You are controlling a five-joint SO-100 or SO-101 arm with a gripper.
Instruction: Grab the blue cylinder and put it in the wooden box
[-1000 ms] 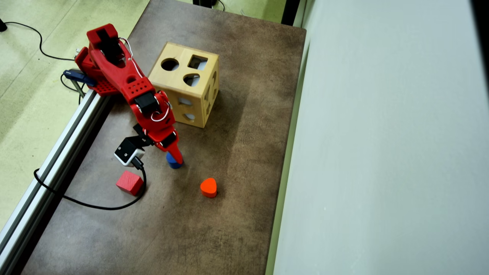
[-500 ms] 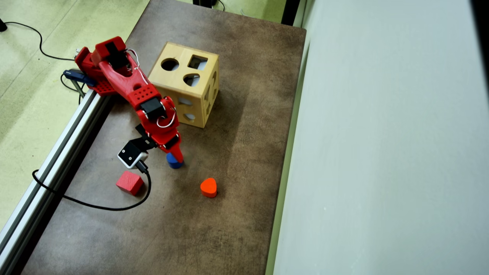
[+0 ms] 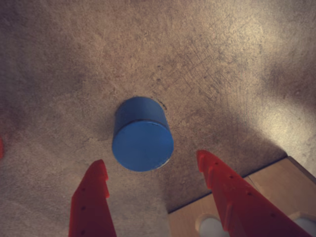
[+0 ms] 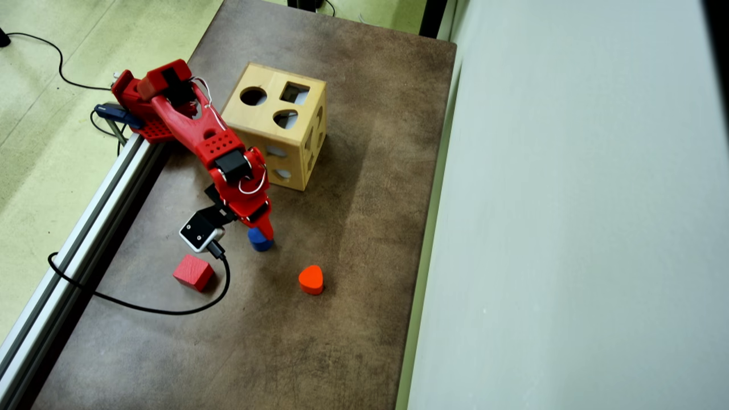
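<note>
Nothing grabbed yet: fingers spread wide, blue cylinder standing on the counter just ahead between them; wooden box waits.

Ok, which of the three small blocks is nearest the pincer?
The blue cylinder, right by the open pincer; the red cube and orange heart block lie farther off.

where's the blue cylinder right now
In the overhead view the blue cylinder stands on the brown table, under the open gripper, between the red cube and the orange heart block.
</note>
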